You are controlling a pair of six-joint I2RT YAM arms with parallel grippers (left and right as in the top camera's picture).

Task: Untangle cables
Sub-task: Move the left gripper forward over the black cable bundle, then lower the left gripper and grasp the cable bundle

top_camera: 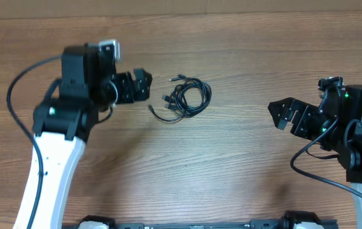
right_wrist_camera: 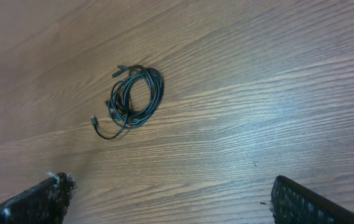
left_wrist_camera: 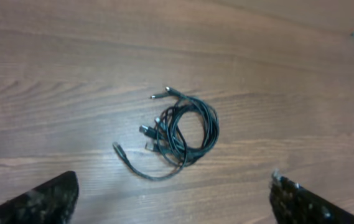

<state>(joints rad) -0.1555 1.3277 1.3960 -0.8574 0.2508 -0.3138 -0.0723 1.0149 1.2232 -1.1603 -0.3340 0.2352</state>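
Observation:
The cables lie as one small coil of thin black cords on the wooden table, with small plugs sticking out at its upper left and a loose end curving out at its lower left. The coil also shows in the left wrist view and in the right wrist view. My left gripper is open and empty, just left of the coil and apart from it; its fingertips show in the left wrist view. My right gripper is open and empty, well to the right of the coil; it also shows in the right wrist view.
The wooden table fills the view. The thick black arm cables hang beside the left arm, and another loops by the right arm. The table's far edge runs along the top.

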